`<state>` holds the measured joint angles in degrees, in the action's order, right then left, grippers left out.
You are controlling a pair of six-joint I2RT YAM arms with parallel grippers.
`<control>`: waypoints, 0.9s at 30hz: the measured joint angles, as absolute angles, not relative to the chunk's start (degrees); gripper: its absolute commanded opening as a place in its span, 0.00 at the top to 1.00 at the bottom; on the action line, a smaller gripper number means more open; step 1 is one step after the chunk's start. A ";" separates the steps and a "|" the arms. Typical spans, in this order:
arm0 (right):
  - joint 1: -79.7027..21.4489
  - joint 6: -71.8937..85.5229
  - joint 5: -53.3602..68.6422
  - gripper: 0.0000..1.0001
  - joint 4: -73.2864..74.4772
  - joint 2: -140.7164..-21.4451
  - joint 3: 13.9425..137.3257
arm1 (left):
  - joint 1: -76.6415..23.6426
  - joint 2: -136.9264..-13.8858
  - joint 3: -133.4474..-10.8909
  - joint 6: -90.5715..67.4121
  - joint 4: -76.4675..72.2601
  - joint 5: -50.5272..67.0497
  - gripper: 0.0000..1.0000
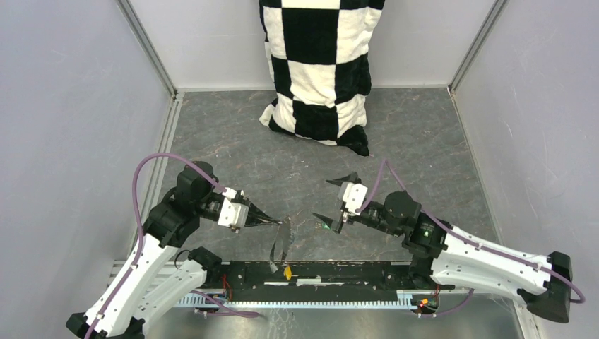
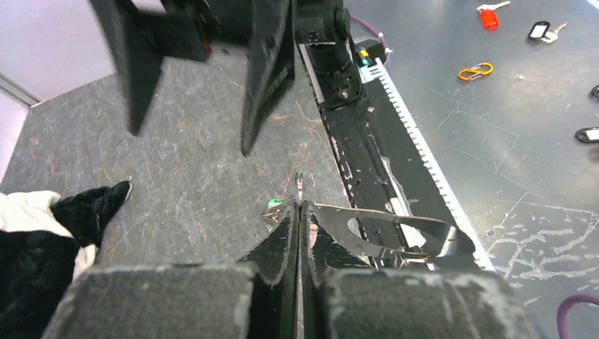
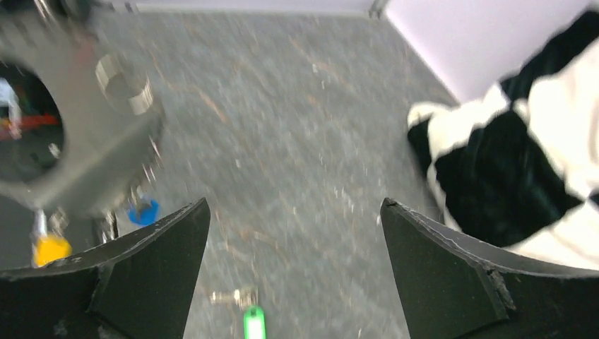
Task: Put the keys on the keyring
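My left gripper (image 1: 274,222) is shut on the keyring (image 1: 282,241), a dark strap loop that hangs from its tips toward the near rail. In the left wrist view the jaws (image 2: 299,209) are pressed together with the strap (image 2: 395,232) curving off to the right and thin silver rings (image 2: 280,216) at the left tip. The green key (image 1: 325,227) lies on the table below my open, empty right gripper (image 1: 335,200). In the blurred right wrist view it (image 3: 253,322) lies between the wide-open jaws (image 3: 294,212). The blue key (image 3: 143,210) and yellow key (image 3: 51,248) show by the strap (image 3: 85,173).
A black-and-white checkered cloth (image 1: 321,63) hangs at the back centre. The black rail (image 1: 332,272) runs along the near edge. Grey walls close in the left, right and back. Loose tags and a carabiner (image 2: 475,70) lie on the floor beyond the rail.
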<state>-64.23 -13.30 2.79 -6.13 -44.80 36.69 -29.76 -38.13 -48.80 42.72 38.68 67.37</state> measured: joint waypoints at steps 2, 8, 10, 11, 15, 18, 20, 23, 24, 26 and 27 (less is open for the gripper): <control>-63.48 -13.34 1.06 0.07 -6.87 -41.58 30.48 | -29.76 -38.22 -48.80 41.54 37.58 68.20 0.98; -62.24 -13.76 1.04 0.31 -8.36 -41.89 17.12 | -29.76 -38.22 -48.80 40.12 36.01 69.47 0.98; -60.77 -14.02 2.61 0.33 -10.46 -44.29 14.96 | -29.76 -38.22 -48.80 40.12 36.12 69.58 0.98; -59.77 -14.28 3.27 0.34 -11.31 -45.69 14.26 | -29.76 -38.20 -48.80 40.12 36.16 69.60 0.98; -54.81 -14.83 6.52 0.40 -15.68 -52.34 13.76 | -29.76 -37.80 -48.80 40.12 36.29 69.58 0.98; -53.91 -16.01 8.49 0.41 -17.69 -57.41 14.31 | -29.76 -37.39 -48.80 40.12 36.29 69.63 0.98; -53.84 -17.30 10.37 0.40 -18.02 -61.56 15.40 | -29.76 -37.36 -48.80 40.10 36.29 69.67 0.98; -53.82 -19.16 12.97 0.39 -18.48 -66.19 16.88 | -29.76 -37.39 -48.80 40.07 36.29 70.02 0.98; -53.82 -19.75 13.74 0.39 -18.83 -67.42 17.21 | -29.76 -37.36 -48.80 40.07 36.29 70.22 0.98; -53.80 -20.47 14.85 0.42 -19.49 -69.04 17.47 | -29.76 -37.34 -48.82 40.07 36.32 70.50 0.98; -53.74 -20.84 15.42 0.44 -20.01 -69.89 17.52 | -29.76 -37.28 -48.82 40.07 36.32 70.59 0.98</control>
<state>-53.74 -20.84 15.42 -20.01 -69.89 17.52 -29.76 -37.28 -48.82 40.07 36.32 70.59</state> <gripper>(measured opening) 0.599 0.029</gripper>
